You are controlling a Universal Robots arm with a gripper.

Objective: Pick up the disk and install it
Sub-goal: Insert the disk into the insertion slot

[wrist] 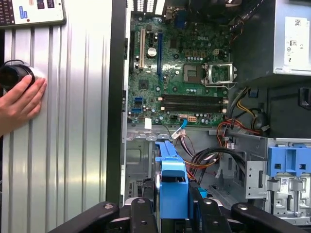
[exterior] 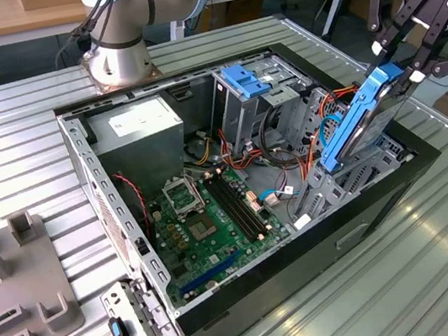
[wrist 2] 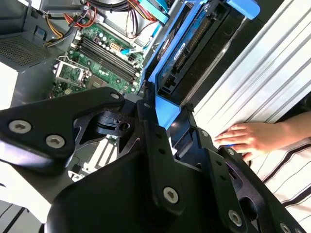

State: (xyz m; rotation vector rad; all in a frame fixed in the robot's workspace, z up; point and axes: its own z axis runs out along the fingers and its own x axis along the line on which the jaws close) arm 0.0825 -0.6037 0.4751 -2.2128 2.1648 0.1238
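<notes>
Blue-framed, the disk (exterior: 358, 125) is hanging tilted over the computer case (exterior: 88, 168); I'm clamping its top end in the gripper (exterior: 402, 71).

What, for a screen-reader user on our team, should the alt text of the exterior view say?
A black gripper holds the blue-framed disk tilted over an open computer case, at the exterior view's right, its lower end near a grey drive bay. Inside the case are a green motherboard and a silver power supply.
</notes>
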